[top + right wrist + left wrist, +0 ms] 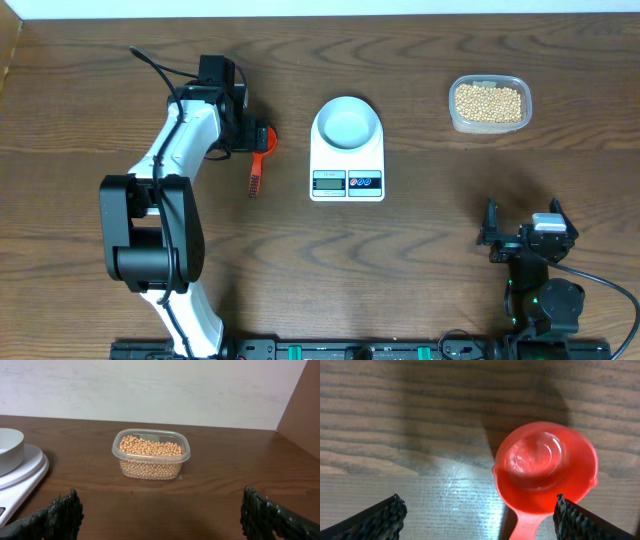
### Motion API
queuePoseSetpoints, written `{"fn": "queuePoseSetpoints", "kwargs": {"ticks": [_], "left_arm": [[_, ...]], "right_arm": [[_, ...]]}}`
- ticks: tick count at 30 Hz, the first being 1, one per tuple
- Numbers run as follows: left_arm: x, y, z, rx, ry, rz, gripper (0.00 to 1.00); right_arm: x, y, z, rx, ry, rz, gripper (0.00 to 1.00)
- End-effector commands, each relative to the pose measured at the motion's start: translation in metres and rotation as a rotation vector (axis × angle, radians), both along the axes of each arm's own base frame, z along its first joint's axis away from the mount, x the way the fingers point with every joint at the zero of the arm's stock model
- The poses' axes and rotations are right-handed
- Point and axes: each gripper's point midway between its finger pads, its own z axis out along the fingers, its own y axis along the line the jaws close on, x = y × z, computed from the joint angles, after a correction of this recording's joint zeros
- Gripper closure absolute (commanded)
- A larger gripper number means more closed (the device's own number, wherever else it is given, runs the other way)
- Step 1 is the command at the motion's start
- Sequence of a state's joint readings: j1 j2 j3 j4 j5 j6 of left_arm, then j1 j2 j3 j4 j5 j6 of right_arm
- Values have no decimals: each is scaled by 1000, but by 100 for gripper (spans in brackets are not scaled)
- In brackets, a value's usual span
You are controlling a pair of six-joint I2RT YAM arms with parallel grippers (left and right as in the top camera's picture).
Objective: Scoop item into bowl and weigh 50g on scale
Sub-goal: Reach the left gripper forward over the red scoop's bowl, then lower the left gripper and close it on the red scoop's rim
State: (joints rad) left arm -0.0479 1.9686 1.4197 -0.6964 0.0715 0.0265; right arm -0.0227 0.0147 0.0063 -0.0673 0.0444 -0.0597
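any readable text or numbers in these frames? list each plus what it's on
No legible text in any view.
Grey LCD display on the flat white rectangular digital scale: too small to read.
Two round buttons beside the display: markings blurred.
Clear plastic tub of tan beans: pale patch at the back rim, maybe a label, unreadable.
Red plastic scoop: dark markings on the handle, unreadable.

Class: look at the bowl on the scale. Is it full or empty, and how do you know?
Empty. Overhead, the bowl shows a bare pale inside; the beans are in the clear tub.
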Motion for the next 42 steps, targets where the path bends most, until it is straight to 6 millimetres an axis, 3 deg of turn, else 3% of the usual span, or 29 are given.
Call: {"fn": "queuePoseSetpoints", "kwargs": {"ticks": [1, 13, 19, 42], "left_arm": [[5, 3, 1, 13, -15, -2, 4], [3, 3, -7, 14, -6, -2, 4], [-1, 3, -23, 15, 35, -2, 4], [0, 3, -22, 15, 30, -2, 4]], "right_arm": [[0, -1, 0, -9, -2, -3, 1], [0, -1, 0, -9, -2, -3, 1], [0, -1, 0, -9, -2, -3, 1], [0, -1, 0, -9, -2, -3, 1]]}}
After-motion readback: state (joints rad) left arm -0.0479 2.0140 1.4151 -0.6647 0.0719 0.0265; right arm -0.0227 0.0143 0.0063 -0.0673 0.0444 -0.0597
